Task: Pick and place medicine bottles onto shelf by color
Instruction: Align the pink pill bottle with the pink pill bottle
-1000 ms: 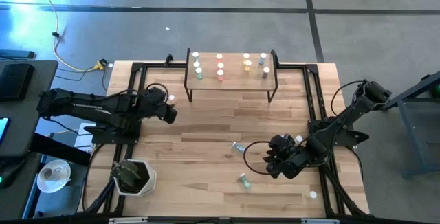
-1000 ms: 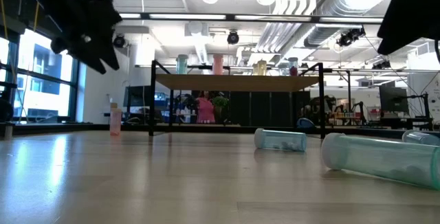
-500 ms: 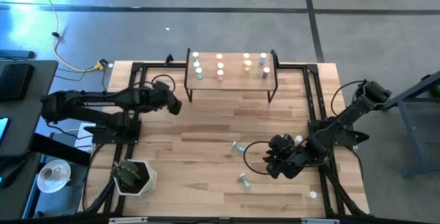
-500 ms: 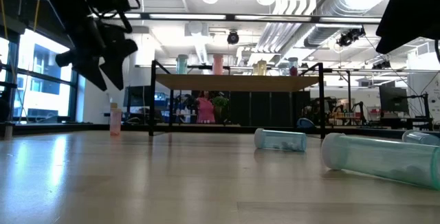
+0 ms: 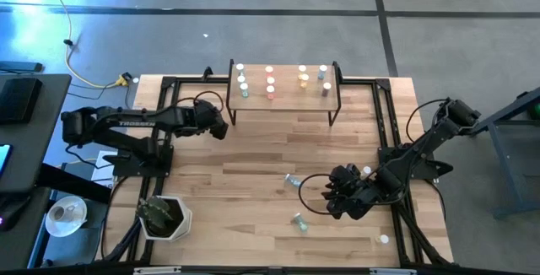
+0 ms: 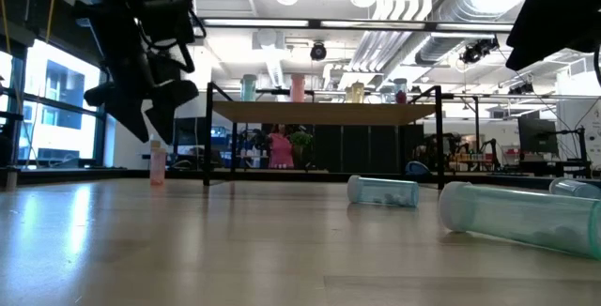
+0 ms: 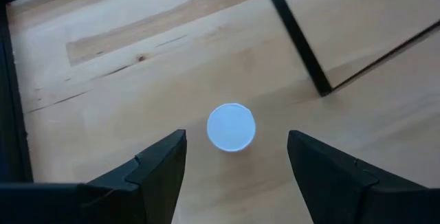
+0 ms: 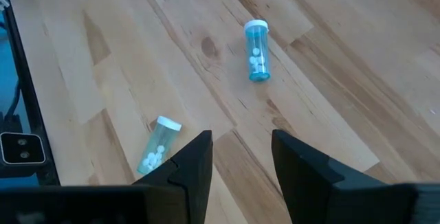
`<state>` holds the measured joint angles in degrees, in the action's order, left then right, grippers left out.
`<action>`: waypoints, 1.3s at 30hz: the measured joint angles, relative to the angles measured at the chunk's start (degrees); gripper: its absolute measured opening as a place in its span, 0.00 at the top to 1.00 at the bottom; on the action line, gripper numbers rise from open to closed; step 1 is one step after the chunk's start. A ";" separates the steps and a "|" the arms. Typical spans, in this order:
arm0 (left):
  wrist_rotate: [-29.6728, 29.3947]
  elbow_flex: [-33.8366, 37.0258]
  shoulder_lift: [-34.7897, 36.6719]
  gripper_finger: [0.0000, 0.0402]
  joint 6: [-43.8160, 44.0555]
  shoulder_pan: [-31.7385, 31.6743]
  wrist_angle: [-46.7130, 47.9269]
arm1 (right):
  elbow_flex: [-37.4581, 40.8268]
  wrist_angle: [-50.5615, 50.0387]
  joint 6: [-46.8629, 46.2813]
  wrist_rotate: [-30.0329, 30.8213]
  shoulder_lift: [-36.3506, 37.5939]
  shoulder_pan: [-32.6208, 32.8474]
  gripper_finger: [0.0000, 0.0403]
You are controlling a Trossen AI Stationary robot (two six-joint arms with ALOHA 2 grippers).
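The shelf point(image 5: 284, 82) stands at the far edge of the table point(image 5: 253, 157) and already carries about 9 medicine bottles in colour columns. Just off the shelf's left leg, the left gripper point(image 5: 218, 126) hovers with fingers spread wide over 1 upright pink bottle point(image 7: 232, 126), not yet gripped. Well in front of the shelf, the right gripper point(image 5: 332, 196) waits, fingers part-way apart and empty, beside 2 teal bottles point(image 5: 293, 180) point(image 5: 299, 221) lying flat. By my reckoning most sorting is done; at least 3 remain.
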<state>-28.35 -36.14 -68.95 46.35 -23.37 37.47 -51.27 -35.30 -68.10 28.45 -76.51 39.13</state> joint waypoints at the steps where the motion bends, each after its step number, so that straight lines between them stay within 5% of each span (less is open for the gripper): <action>1: -0.15 0.00 -0.60 0.40 0.00 -0.15 -0.25 | 0.00 0.01 0.00 0.00 0.00 0.00 0.65; 26: -4.07 0.00 -7.65 0.41 -1.36 -1.95 -5.68 | -0.02 2.37 0.17 -0.09 0.00 0.00 0.65; 39: -2.47 0.00 -7.65 0.65 -1.55 -2.17 -5.61 | -0.02 2.39 0.19 -0.09 -0.01 0.00 0.65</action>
<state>-30.82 -36.14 -76.60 44.80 -25.54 31.86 -51.29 -32.91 -67.91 28.36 -76.52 39.13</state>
